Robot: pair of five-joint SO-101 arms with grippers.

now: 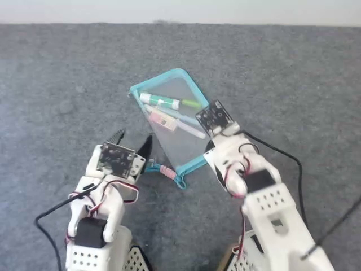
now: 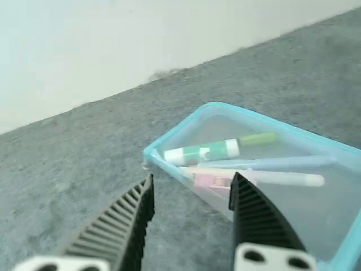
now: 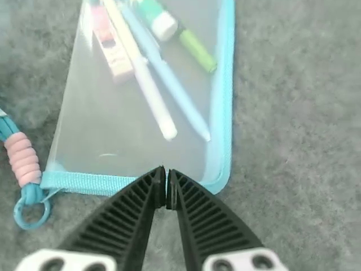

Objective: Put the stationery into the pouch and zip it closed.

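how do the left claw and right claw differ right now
The left claw is open, its fingers spread wide; the right claw is shut, its tips meeting. The left claw sits beside a long side of the pouch; the right claw sits at the pouch's short end, tips at its teal hem, though I cannot tell if it pinches it. Both have black ribbed fingers and point toward the pouch.

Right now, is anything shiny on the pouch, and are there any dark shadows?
Right wrist view: one small bright glint on the pouch, on its clear face close to the tips of the right gripper. Left wrist view: a pale sheen over the clear plastic, no hard glare. High view: even light, with only soft shadows on the carpet under the arms.
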